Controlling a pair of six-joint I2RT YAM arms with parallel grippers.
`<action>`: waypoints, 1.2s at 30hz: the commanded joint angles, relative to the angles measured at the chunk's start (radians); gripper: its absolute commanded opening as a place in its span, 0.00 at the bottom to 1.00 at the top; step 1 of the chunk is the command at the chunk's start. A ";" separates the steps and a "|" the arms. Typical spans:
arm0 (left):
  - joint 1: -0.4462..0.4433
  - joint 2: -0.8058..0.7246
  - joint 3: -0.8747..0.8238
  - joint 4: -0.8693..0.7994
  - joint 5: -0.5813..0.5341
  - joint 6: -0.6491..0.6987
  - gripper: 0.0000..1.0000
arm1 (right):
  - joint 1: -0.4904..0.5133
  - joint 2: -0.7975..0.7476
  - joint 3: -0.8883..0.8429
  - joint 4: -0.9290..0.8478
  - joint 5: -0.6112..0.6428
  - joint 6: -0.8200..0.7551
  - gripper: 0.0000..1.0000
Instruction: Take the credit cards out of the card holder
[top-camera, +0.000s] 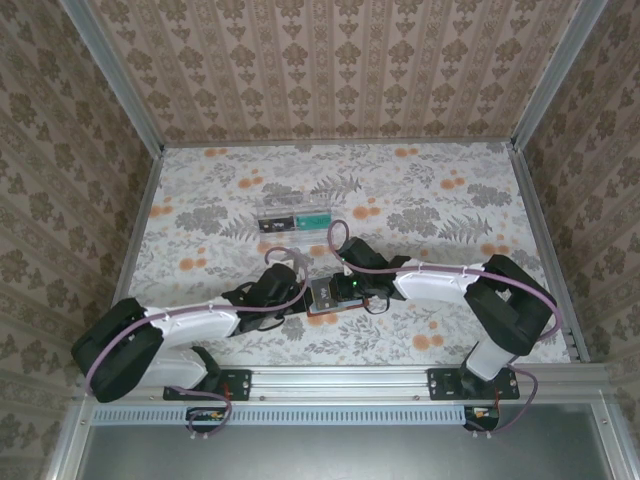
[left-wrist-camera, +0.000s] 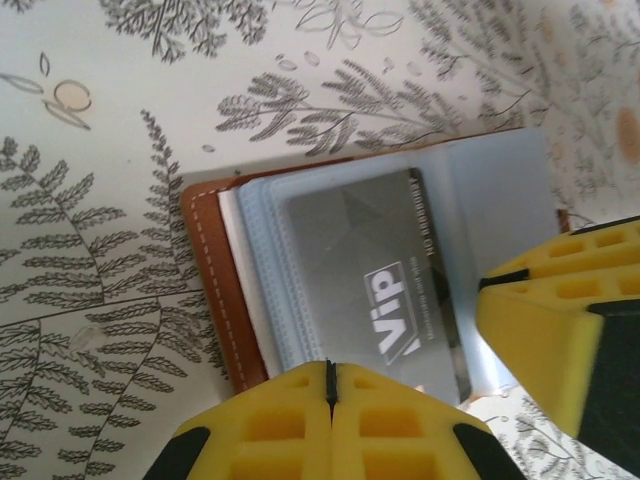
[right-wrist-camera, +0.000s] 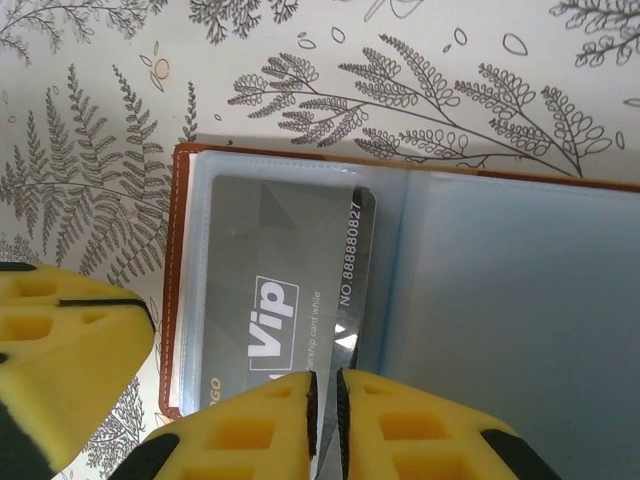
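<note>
Top external view puts the card holder (top-camera: 323, 297) open on the counter (top-camera: 440, 210) between my two arms. Beyond it, the clear tray (top-camera: 290, 207) already carries a teal card (top-camera: 313, 217) and a dark card (top-camera: 272, 223), so I judge the task well along. What is left is the grey Vip card (right-wrist-camera: 265, 270), which lies in a clear sleeve of the holder with one long edge bare past the sleeve's mouth. I cannot tell whether more cards sit in the other sleeves. My right pincer (right-wrist-camera: 327, 390) is part open at that bare edge, and I judge it to be not yet pinching the card. My left pincer (left-wrist-camera: 329, 375) has its pads pressed together with no gap, tips at the holder's edge beside the card. I cannot tell whether it grips anything thin.
</note>
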 joint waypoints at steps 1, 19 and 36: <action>-0.004 0.016 0.023 0.005 -0.006 0.000 0.00 | -0.010 0.022 0.012 0.006 -0.020 0.025 0.17; -0.019 0.096 0.035 -0.007 -0.010 -0.021 0.00 | -0.039 0.080 -0.003 0.056 -0.082 0.067 0.19; -0.024 0.097 0.041 -0.018 -0.015 -0.021 0.00 | -0.063 0.093 -0.028 0.134 -0.186 0.110 0.17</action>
